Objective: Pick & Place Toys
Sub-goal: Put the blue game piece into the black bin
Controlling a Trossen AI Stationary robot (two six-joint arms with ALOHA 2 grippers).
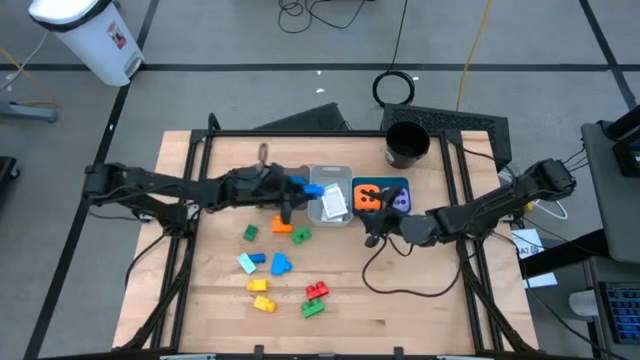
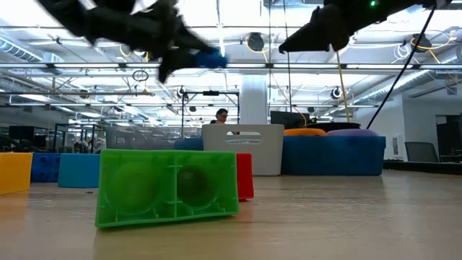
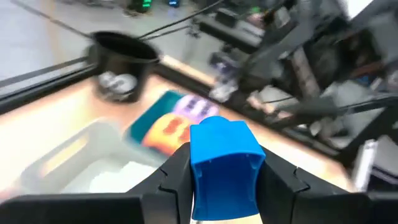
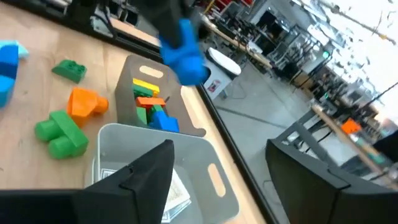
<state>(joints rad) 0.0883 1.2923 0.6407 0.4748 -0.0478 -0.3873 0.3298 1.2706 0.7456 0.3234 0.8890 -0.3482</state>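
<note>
The left gripper (image 3: 224,186) clamps a blue brick (image 3: 225,163) by its flat sides, above the grey bin (image 1: 331,195). The brick looks light, stiff and smooth. The right gripper (image 1: 372,233) is released, empty.

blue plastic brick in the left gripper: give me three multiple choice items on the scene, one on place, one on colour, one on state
1. Where is the blue plastic brick?
A. flat on the table
B. held in the air near the grey rectangular bin
C. inside the black round cup

2. What colour are the two bricks at the table's near edge in the low view?
A. green and red
B. purple and white
C. both yellow

3. How is the right gripper?
A. shut on a cube
B. open, empty
C. gripping a card

Answers: 1 B, the left gripper clamps it aloft; 2 A, clearly seen; 3 B, fingers apart, nothing between.
</note>
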